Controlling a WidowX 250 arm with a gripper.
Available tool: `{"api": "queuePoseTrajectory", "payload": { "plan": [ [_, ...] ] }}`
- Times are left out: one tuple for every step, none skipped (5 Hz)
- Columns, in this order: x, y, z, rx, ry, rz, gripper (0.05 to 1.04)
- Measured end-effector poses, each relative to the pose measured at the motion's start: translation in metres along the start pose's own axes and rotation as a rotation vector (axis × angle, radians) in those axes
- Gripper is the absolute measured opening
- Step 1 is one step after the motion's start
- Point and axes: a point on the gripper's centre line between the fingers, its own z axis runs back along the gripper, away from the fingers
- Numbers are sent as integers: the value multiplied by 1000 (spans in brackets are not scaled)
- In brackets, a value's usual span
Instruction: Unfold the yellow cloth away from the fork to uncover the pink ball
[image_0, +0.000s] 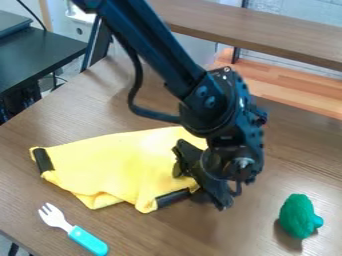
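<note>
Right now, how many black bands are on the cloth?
2. One band is at the left corner of the cloth; the other band is at its near edge, beside the gripper. More may be hidden under folds or behind the arm.

Bright diffuse lt, soft shadows, faint glare on tbl

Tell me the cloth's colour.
The cloth is yellow, with black strips at two ends; the camera view shows it best.

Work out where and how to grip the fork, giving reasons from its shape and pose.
Probably best: the middle of its turquoise handle, from above, closing the tool across its width. The fork lies flat, and the handle is long, straight and broader than the neck.
</note>
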Motion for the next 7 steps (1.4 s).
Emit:
{"api": "queuePoseTrajectory", "payload": {
  "plan": [
    [-7, 1, -2, -22, 28, -4, 351],
    [-14, 4, 6, -71, 33, -22, 144],
    [-11, 21, 17, -139, 96, -25, 60],
    [9, 45, 26, -230, 154, -34, 51],
    [25, 68, 21, -318, 282, -30, 51],
    [36, 89, 20, -340, 349, 3, 51],
    [44, 109, 9, -194, 458, 98, 51]
  ]
}}
